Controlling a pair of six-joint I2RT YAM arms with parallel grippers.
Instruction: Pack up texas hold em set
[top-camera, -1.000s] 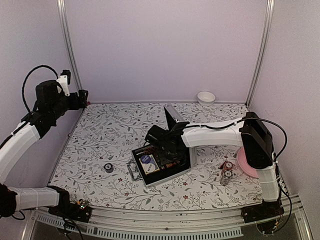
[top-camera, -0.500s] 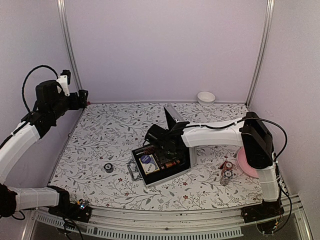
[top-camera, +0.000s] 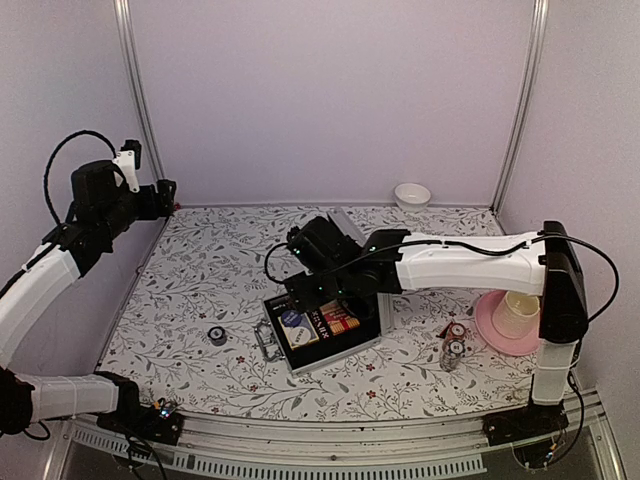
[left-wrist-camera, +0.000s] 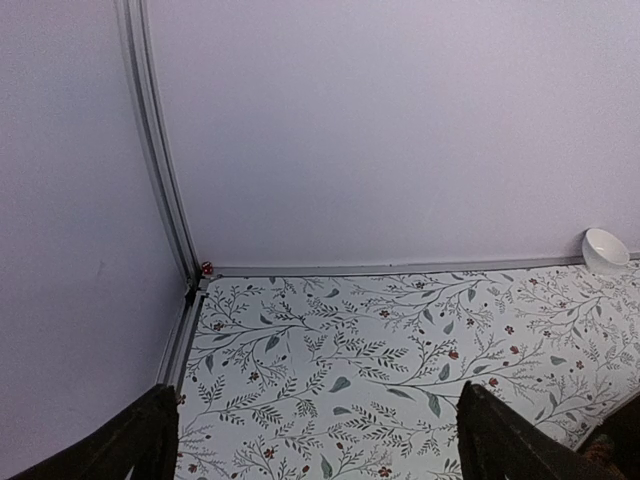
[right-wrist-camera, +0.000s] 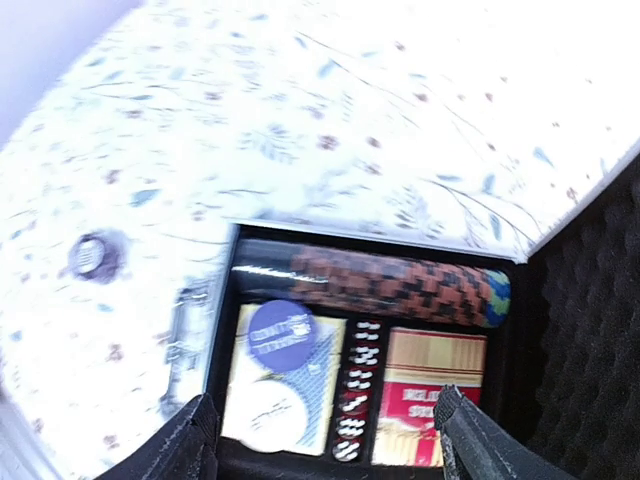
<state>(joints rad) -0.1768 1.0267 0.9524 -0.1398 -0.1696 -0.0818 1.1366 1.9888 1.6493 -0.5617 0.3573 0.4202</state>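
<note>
Top external view, near edge first: the small black button (top-camera: 216, 334) sits alone on the floral tabletop (top-camera: 220, 260), well left of the silver briefcase (top-camera: 335, 356). Off to the right, two small shaker-like jars stand between the case and the pink plate (top-camera: 488, 326), which carries the cream cup (top-camera: 518, 310). The briefcase lies open at mid-table with its foam-lined lid up. The blue card deck (top-camera: 293, 326) and the red card deck (top-camera: 343, 318) are side by side in the black tray. From the right wrist you see a row of chips (right-wrist-camera: 370, 283) laid along the far compartment. The right tool (top-camera: 308, 290) hangs just over the case's far left corner, fingers (right-wrist-camera: 190, 440) spread wide, nothing between them. Farther back on the left, the left tool (top-camera: 165, 190) is raised near the wall corner, released and holding nothing. Against the far wall rests the small white bowl (top-camera: 412, 193).
</note>
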